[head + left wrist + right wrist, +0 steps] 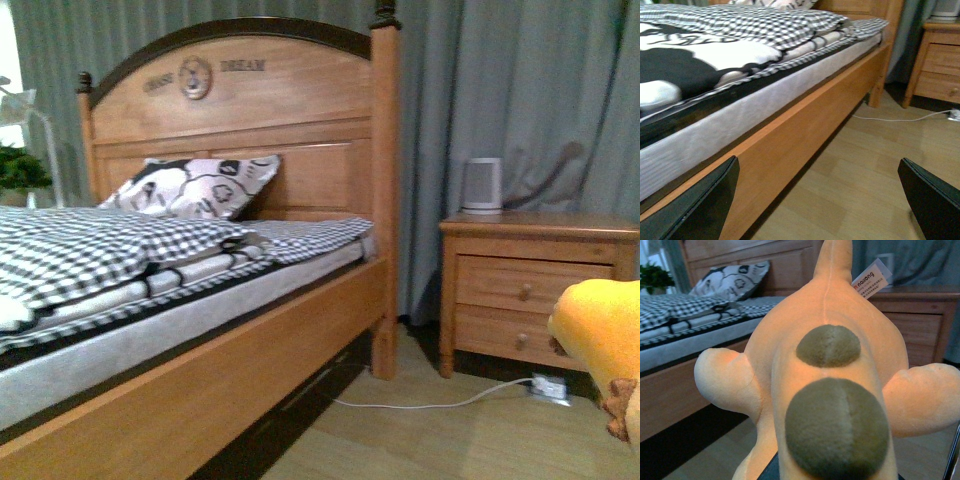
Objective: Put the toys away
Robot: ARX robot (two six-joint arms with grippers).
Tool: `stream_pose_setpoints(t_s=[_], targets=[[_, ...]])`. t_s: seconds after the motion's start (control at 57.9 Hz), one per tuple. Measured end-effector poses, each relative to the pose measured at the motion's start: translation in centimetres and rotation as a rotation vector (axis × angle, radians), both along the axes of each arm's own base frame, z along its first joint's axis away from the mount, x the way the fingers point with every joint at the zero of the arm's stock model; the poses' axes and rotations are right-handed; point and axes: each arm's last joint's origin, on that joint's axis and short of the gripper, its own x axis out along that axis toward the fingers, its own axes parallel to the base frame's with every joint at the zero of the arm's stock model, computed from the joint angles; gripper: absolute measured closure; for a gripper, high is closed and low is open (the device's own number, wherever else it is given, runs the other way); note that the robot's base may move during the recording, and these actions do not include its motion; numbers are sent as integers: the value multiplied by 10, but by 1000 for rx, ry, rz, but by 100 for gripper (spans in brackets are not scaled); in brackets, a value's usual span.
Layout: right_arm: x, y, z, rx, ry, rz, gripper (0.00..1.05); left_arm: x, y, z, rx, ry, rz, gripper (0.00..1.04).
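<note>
The yellow-orange plush toy [825, 360] fills the right wrist view, with two round brown patches, stubby limbs to either side and a white tag [871, 279]. My right gripper is shut on the plush toy; its fingers are hidden under the body. In the front view only part of the plush toy [605, 335] shows at the right edge, held above the floor. My left gripper [820, 200] hangs open with nothing between its black fingers [705, 205], low beside the bed's wooden side rail [805, 130].
A wooden bed [240, 330] with a checked blanket [120, 250] and patterned pillow [195, 185] takes up the left. A two-drawer nightstand [535, 290] with a white device [482, 185] stands right of it. A white cable [430, 403] and plug lie on the floor.
</note>
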Motion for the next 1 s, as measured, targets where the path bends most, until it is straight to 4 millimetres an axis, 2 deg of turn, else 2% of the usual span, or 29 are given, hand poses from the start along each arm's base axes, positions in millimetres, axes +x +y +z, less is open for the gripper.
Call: stream_pose_setpoints(t_s=[1.002], targets=[[0, 0, 0, 0, 0, 3, 97, 0, 0, 0, 0, 0, 0, 6]])
